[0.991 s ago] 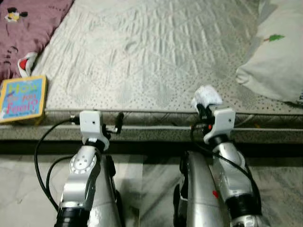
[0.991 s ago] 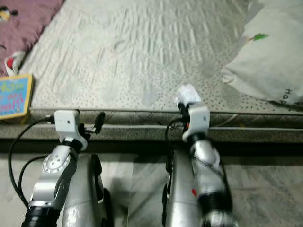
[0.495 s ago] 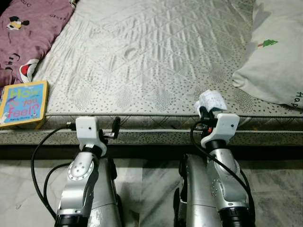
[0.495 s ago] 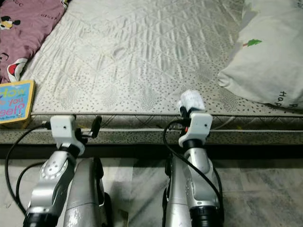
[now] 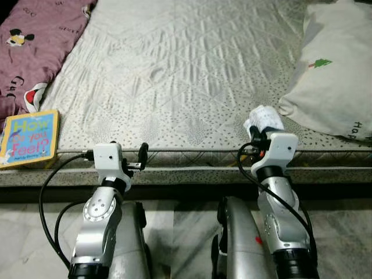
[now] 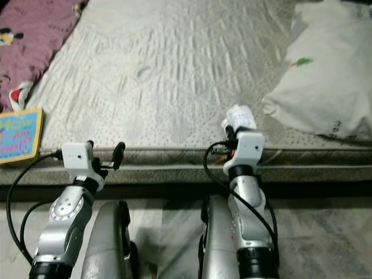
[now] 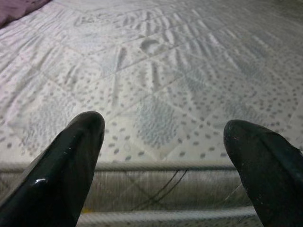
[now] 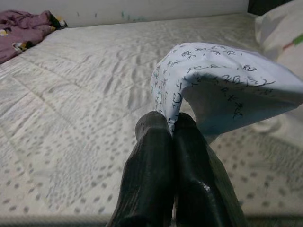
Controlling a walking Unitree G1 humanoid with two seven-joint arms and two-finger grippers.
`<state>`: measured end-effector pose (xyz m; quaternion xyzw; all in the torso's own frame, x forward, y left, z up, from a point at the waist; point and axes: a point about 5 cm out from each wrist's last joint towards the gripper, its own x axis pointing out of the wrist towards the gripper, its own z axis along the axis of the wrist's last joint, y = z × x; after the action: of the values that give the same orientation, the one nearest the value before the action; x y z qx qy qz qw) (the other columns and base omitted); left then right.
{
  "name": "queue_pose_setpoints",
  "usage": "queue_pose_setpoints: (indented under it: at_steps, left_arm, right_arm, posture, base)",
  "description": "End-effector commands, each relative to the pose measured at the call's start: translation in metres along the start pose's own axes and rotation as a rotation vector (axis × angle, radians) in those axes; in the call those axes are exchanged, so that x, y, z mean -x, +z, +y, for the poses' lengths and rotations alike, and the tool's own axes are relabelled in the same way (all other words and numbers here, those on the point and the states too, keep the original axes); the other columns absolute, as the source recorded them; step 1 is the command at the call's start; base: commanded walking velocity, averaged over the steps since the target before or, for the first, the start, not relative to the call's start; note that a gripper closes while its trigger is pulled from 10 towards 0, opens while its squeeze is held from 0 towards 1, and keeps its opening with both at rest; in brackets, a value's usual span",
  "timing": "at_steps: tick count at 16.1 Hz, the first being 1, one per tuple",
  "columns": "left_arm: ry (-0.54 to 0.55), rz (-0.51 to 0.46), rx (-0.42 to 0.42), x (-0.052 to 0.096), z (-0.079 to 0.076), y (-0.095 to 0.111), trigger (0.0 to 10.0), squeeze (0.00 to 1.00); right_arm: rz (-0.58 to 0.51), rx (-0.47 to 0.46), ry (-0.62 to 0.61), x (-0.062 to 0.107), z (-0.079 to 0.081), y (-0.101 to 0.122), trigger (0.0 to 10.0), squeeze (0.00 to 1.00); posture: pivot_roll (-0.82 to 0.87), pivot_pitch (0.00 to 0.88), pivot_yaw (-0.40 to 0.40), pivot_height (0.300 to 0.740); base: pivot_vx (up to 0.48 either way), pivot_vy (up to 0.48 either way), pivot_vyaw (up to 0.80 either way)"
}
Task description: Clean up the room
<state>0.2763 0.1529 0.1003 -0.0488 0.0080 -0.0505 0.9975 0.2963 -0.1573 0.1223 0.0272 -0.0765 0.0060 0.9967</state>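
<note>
My right gripper is shut on a crumpled white paper with handwriting on it, held just over the front edge of the mattress. In the right wrist view the paper curls above the pressed-together fingertips. My left gripper is open with nothing between its fingers, hovering at the mattress's front edge. A children's book with a blue and yellow cover lies at the mattress's front left corner.
A white pillow with a small tree print lies on the right of the mattress. A maroon cartoon-print blanket covers the left side. Grey marble floor lies below my arms, in front of the bed frame.
The view has shifted slightly as I moved. Both grippers have risen a little at the mattress edge; the right still holds the paper.
</note>
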Motion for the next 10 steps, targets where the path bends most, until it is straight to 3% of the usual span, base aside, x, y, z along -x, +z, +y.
queue_pose_setpoints:
  at_steps: [1,10]
  left_arm:
    - [0.001,0.004,-0.004,0.0009,0.0018,-0.0015,10.0,0.0]
    - [0.0,0.003,-0.009,-0.0017,0.0011,-0.0021,10.0,0.0]
  right_arm:
    - [0.013,0.004,0.002,-0.0006,-0.0002,-0.0009,10.0,0.0]
    - [0.058,0.033,-0.024,0.0026,-0.005,-0.0095,10.0,0.0]
  posture:
    - [0.02,0.15,0.023,0.639]
    - [0.02,0.15,0.021,0.725]
  base:
    - [0.0,0.0,0.0]
    - [0.0,0.0,0.0]
